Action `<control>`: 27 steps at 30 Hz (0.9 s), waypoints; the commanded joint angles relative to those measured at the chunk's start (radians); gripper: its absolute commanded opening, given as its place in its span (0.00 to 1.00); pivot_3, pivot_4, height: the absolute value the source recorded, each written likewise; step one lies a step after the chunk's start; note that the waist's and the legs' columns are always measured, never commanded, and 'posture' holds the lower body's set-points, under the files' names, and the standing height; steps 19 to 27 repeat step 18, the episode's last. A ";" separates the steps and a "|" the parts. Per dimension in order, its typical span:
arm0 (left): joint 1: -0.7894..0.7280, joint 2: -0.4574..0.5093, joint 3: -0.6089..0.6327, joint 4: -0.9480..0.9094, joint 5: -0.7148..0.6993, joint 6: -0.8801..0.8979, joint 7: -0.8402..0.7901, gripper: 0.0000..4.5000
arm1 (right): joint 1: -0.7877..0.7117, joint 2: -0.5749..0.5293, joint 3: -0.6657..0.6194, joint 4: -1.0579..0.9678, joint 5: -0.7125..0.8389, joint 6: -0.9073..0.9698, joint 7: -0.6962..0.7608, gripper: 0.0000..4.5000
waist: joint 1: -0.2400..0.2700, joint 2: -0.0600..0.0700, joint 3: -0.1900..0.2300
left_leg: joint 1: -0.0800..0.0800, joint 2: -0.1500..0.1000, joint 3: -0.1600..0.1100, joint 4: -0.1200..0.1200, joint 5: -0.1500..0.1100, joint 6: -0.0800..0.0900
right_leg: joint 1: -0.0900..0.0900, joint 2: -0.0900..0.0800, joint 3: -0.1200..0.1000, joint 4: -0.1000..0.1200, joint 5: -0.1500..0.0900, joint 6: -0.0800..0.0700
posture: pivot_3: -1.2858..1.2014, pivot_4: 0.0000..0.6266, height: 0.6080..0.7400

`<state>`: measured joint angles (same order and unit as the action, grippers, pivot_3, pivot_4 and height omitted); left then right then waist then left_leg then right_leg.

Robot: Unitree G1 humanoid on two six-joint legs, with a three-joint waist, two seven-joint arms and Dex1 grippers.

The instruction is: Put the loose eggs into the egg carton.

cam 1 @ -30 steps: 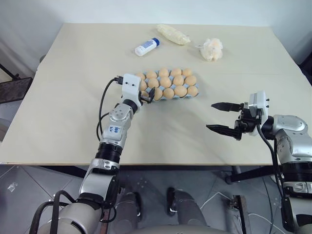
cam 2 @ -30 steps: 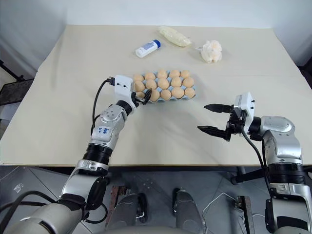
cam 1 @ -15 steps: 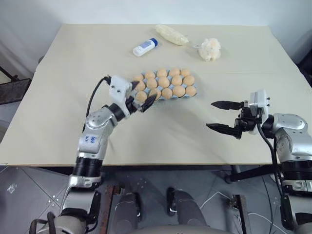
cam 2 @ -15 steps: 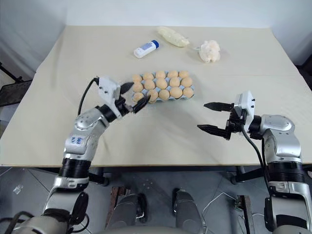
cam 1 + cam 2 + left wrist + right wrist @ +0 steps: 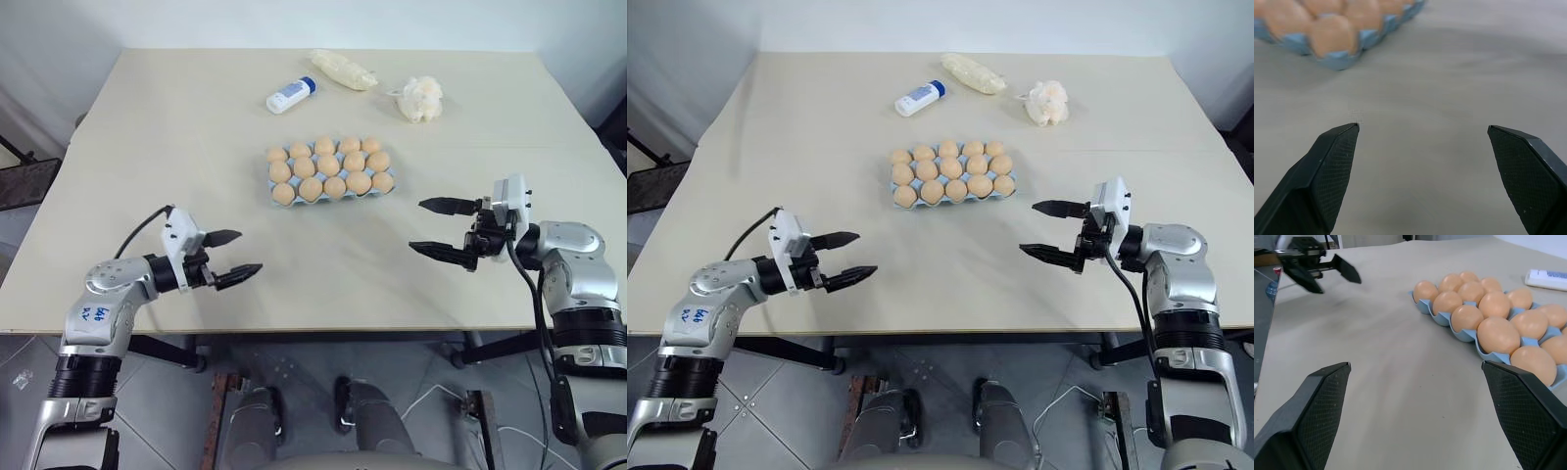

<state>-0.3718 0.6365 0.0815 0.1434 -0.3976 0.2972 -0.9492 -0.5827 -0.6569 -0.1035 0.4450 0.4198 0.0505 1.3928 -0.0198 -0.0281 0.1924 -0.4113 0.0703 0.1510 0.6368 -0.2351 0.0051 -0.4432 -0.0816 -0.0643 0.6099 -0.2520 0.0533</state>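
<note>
At twelve o'clock of the table, tan-orange eggs (image 5: pixel 333 167) are being cradled in the light blue pulp carton (image 5: pixel 275 181); both black-fingered grippers, left (image 5: pixel 233 257) and right (image 5: pixel 437 227), are being held wide and empty, best kept clear.

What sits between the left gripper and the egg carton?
Nothing: bare table separates the left gripper from the egg carton, as the left eye view shows.

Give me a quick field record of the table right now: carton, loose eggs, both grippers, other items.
egg carton: mid-table, every visible cup holds an egg
loose eggs: none seen on the table
left gripper: open, empty, near the table's front edge
right gripper: open, empty, to the carton's right
far side: white bottle, plastic bag, white wad
</note>
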 commanded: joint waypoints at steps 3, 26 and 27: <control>-0.124 -0.023 0.052 0.140 0.011 -0.096 0.024 1.00 | -0.033 0.006 -0.026 0.015 0.005 -0.035 -0.015 1.00 | -0.006 0.000 0.000 | 0.000 0.000 0.000 -0.002 0.000 0.000 | -0.001 0.000 0.000 0.000 0.001 0.002 | 0.52 0.24 1.00; -0.241 -0.081 0.091 0.264 -0.018 -0.124 -0.017 1.00 | -0.054 0.024 -0.080 0.049 0.058 -0.028 -0.021 1.00 | -0.010 0.000 0.000 | 0.002 -0.001 0.001 -0.002 0.000 -0.003 | -0.001 0.003 0.000 0.004 0.000 0.000 | 0.52 0.24 1.00; -0.241 -0.081 0.091 0.264 -0.018 -0.124 -0.017 1.00 | -0.054 0.024 -0.080 0.049 0.058 -0.028 -0.021 1.00 | -0.010 0.000 0.000 | 0.002 -0.001 0.001 -0.002 0.000 -0.003 | -0.001 0.003 0.000 0.004 0.000 0.000 | 0.52 0.24 1.00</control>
